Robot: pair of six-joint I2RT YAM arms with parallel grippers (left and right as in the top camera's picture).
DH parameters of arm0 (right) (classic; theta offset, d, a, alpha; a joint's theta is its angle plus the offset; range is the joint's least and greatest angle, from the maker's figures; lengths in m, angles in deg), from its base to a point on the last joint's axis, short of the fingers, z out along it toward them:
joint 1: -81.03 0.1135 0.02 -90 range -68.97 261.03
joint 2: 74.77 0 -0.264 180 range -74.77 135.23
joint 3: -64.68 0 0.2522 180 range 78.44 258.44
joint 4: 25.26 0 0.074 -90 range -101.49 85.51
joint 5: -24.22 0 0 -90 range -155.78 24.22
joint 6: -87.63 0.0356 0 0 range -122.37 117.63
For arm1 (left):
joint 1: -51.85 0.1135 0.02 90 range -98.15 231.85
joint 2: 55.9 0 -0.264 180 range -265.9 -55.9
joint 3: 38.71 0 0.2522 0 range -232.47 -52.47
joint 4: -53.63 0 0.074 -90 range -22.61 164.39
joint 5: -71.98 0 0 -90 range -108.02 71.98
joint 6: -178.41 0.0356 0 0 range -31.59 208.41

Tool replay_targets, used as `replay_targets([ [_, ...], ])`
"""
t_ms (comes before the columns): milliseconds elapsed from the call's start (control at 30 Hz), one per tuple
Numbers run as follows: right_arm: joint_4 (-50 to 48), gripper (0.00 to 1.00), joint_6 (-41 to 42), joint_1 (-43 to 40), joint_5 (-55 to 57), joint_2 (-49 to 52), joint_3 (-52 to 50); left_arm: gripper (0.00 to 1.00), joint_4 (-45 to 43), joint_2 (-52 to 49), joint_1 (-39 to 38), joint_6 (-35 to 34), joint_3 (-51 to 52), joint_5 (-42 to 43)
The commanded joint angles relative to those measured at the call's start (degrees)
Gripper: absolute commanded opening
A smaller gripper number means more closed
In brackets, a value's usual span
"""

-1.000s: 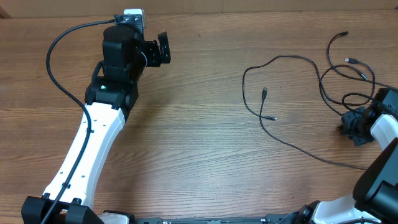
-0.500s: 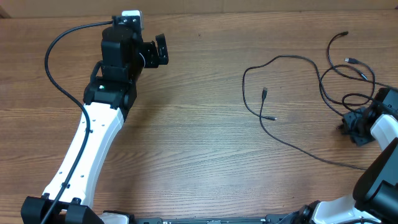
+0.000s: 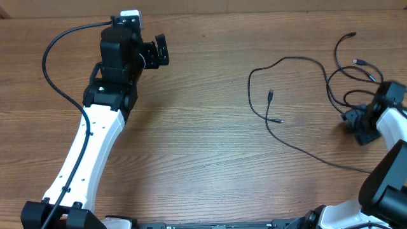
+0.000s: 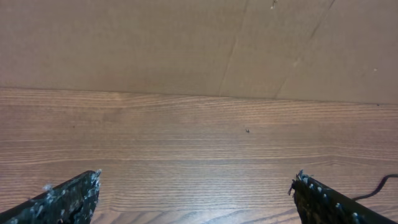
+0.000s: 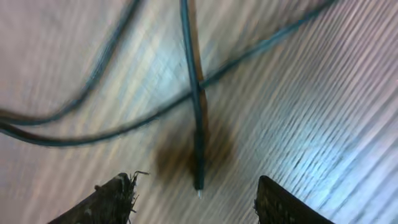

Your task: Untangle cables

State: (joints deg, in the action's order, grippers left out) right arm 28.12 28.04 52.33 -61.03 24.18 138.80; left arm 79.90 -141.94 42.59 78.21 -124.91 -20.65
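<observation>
Two fingers [image 5: 115,199] spread; right gripper [image 5: 196,180] over cables [image 5: 188,50].

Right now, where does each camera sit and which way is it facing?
Overhead: above the table, looking straight down; left gripper and right gripper show.
Left wrist: on the left arm, facing across bare wood to a cardboard wall; open fingertips show.
Right wrist: low over the table, facing down at crossing cables; parted fingertips show.
Shared: overhead and right wrist both see the cables.

Cables [image 3: 299,58] are lying sprawled over the table's [image 3: 203,133] right side. Right gripper [image 3: 355,125] is hovering at their looped end. Left gripper [image 3: 159,51] is sitting well apart, far left.
</observation>
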Motion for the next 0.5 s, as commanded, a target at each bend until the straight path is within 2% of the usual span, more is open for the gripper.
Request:
replay_targets([
  [0, 0.6, 0.65, 2.0, 0.0, 4.7, 0.1, 4.6, 0.99, 0.0, -0.1, 0.4, -0.1, -0.3, -1.0],
  [467, 2.7, 0.66, 3.9, -2.1, 4.7, 6.1, 4.7, 1.0, -0.3, -0.1, 0.4, -0.1, -0.3, -1.6],
])
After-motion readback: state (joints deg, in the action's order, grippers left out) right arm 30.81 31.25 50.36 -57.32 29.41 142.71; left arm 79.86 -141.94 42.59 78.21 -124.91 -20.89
